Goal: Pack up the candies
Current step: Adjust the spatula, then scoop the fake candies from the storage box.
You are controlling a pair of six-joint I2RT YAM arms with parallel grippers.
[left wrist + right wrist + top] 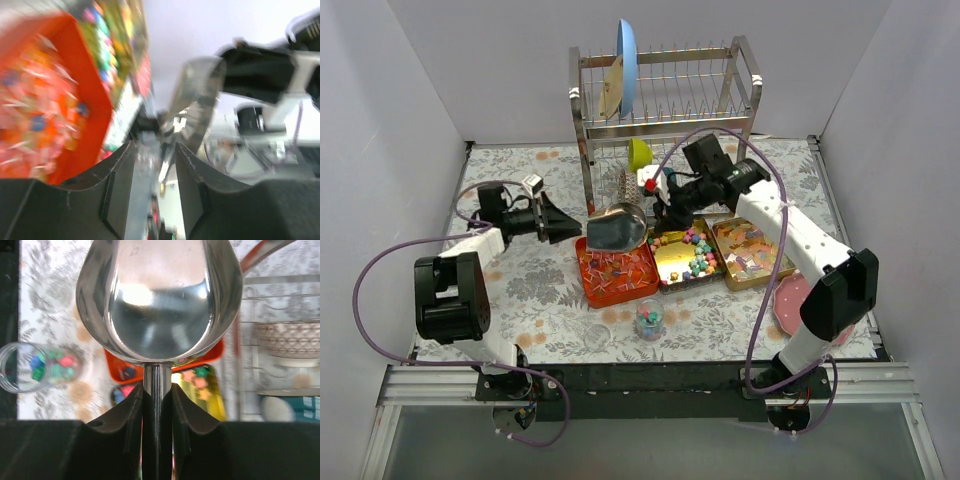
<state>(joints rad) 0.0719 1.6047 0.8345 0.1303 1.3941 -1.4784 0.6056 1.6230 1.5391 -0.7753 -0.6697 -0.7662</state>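
Note:
The candies (695,252) lie in mixed bright colours in the middle gold tin (672,268), and some fill a small clear glass (650,320) in front of it. My right gripper (653,212) is shut on the handle of a shiny metal scoop (617,232), which hangs empty over the orange tin (617,277). In the right wrist view the fingers (132,410) clamp the scoop (160,300) by its stem, with the glass (37,367) at the left. My left gripper (572,228) is open just left of the scoop, its jaws (154,150) empty and the view blurred.
A dish rack (665,90) with a blue plate (628,60) stands at the back, a green bowl (638,153) under it. A second gold tin (752,252) lies right of the candies. A pink plate (788,300) sits near the right arm's base.

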